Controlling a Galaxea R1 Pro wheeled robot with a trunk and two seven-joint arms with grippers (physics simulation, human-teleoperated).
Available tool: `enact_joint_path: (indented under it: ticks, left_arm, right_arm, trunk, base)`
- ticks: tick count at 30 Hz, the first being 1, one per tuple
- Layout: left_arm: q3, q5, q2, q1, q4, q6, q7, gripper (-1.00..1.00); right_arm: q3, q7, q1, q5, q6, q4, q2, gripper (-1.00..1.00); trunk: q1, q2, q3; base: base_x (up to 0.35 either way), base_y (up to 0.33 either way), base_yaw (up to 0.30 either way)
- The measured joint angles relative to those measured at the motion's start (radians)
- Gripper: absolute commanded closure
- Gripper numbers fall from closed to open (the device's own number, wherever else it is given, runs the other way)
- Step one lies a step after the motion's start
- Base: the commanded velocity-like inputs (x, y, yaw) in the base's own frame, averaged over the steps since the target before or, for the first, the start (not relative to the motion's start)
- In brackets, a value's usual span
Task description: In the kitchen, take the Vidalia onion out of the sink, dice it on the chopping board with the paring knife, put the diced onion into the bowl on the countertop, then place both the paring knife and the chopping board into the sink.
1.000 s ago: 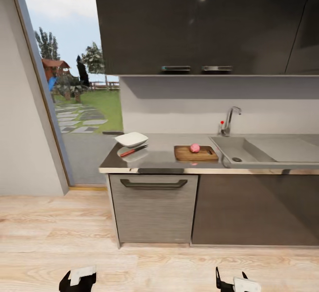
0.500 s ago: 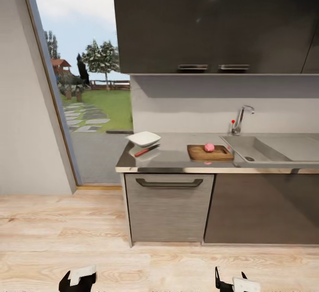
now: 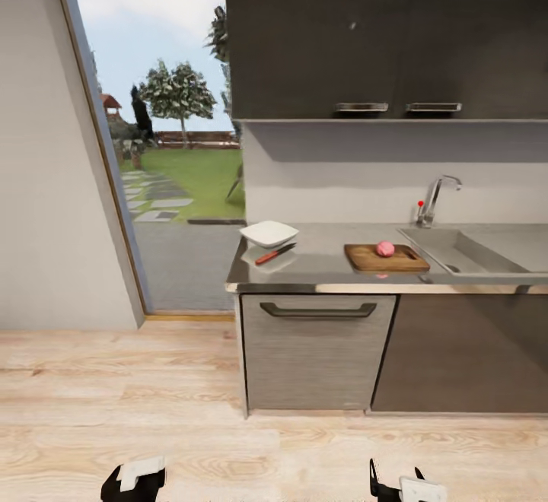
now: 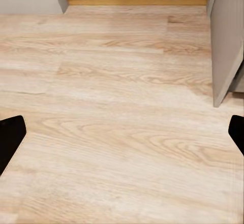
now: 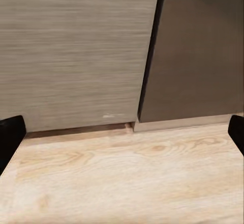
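Observation:
The pinkish-red Vidalia onion (image 3: pixel 385 249) rests whole on the brown chopping board (image 3: pixel 365 260), which lies on the grey countertop (image 3: pixel 323 247) just left of the sink (image 3: pixel 472 252). The white bowl (image 3: pixel 268 233) stands near the countertop's left end. The red-handled paring knife (image 3: pixel 275 253) lies right in front of it. Diced onion is out of view. My left gripper (image 3: pixel 135 481) and right gripper (image 3: pixel 399 488) hang low over the wooden floor, well short of the counter. Both are open and hold nothing, with the left gripper's fingers (image 4: pixel 10 137) and the right gripper's fingers (image 5: pixel 10 137) spread wide.
A chrome tap (image 3: pixel 434 199) with a red knob stands behind the sink. Below the counter are a grey drawer front with a dark handle (image 3: pixel 318 310) and a dark cabinet door (image 3: pixel 457 354). Dark wall cabinets (image 3: pixel 380 38) hang above. A tall glass opening (image 3: pixel 167 182) shows the garden at left.
The whole head view has shifted, so the counter now sits further right in the picture. The camera moved. The onion, board, knife and bowl keep their places on the counter.

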Motion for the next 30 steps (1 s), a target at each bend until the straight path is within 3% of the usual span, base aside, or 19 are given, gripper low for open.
enact_joint_path:
  ticks: [10,30]
  left_arm:
    - [0.0,0.0,0.0,0.0,0.0,0.001,-0.001,-1.0]
    - [-0.001,0.0,-0.004,0.0,0.0,0.007,0.0,-1.0]
  right_arm:
    - [0.0,0.0,0.0,0.0,0.0,0.0,0.0,-1.0]
    - [-0.004,-0.024,0.0,0.002,0.008,-0.01,-0.001,-1.0]
  trunk:
    - [0.0,0.0,-0.016]
    - [0.0,0.0,-0.029]
  base:
    - [0.064,0.199,0.0]
    - [0.035,0.01,0.0]
